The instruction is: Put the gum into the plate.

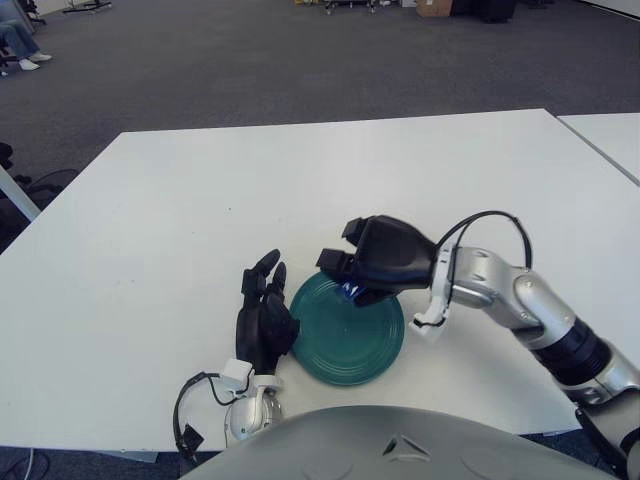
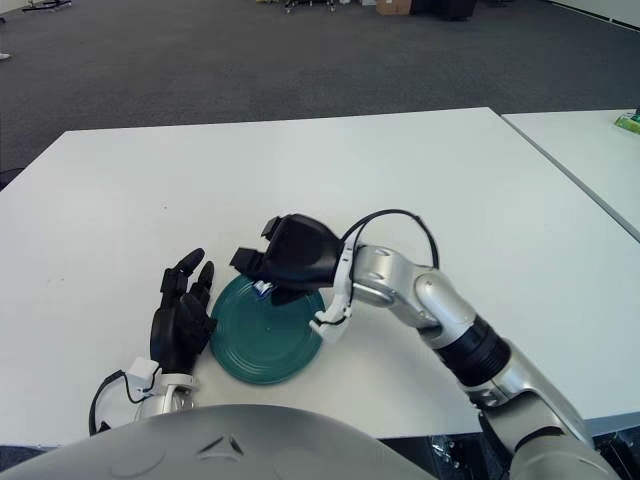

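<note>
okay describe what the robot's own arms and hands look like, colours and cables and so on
Both hands, left hand and right hand, are black with three fingers. The right arm is silver metal with black joint bands and a looping black cable. White connectors sit at both wrists.

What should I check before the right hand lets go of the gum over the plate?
1. Gum held in right hand: ok, a small blue piece shows under the fingers.
2. Right hand over the plate: ok, above its far rim.
3. Gum touching the plate: no, it is held above it.
4. Left hand out of the drop spot: ok, it shows beside the plate's left edge.
5. Plate surface free: ok, nothing lies in it.
6. Plate fully on the table: ok.
</note>
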Motion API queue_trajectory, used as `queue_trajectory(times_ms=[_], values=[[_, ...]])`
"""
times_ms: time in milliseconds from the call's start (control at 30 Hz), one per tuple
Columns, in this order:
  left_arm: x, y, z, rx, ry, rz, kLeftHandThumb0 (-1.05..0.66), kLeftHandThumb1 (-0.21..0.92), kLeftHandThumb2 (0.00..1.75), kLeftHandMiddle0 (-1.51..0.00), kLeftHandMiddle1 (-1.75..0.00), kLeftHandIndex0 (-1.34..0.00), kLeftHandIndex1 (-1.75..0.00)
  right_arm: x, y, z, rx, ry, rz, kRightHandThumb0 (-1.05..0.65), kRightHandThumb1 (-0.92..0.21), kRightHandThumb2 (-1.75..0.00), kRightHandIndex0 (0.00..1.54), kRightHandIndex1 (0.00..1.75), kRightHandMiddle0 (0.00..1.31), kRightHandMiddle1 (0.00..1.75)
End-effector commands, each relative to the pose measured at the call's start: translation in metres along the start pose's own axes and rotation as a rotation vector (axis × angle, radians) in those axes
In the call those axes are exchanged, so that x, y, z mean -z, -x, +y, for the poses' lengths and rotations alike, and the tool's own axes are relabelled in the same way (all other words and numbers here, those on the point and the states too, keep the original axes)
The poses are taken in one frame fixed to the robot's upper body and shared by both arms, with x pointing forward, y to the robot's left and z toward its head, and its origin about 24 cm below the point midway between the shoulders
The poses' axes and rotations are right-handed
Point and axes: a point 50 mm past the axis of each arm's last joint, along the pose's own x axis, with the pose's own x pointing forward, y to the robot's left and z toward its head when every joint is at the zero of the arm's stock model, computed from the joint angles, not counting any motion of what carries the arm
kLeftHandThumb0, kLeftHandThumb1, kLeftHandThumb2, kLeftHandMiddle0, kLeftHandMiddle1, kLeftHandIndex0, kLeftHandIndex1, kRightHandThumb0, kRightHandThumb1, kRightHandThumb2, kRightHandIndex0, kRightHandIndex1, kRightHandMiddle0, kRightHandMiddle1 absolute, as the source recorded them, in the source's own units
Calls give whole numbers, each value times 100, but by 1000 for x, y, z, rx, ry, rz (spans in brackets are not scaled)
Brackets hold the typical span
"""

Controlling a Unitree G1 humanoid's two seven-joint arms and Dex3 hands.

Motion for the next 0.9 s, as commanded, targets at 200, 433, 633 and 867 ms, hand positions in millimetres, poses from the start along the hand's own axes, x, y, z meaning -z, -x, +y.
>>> queue_trajectory(times_ms=[200,433,633,867], values=[[-1,3,-6,-44,149,6,-99,92,104,-47,-3,-12,-98,-10,-8,21,-23,-72,5,-45,-61,-96,121,175,59,175],[-1,4,-6,-39,169,-3,-100,92,107,-42,0,-2,-88,-7,-6,29,55,-96,49,-41,-61,-94,107,175,40,175],[-1,4,-5,-37,162,-12,-98,92,107,-41,0,-2,-87,-6,-5,31,85,-69,66,-37,-86,-59,60,175,24,175],[-1,4,-5,-48,208,-11,-95,92,106,-28,-1,0,-68,-2,2,31,-7,-13,75,-78,-92,-77,16,62,3,88]])
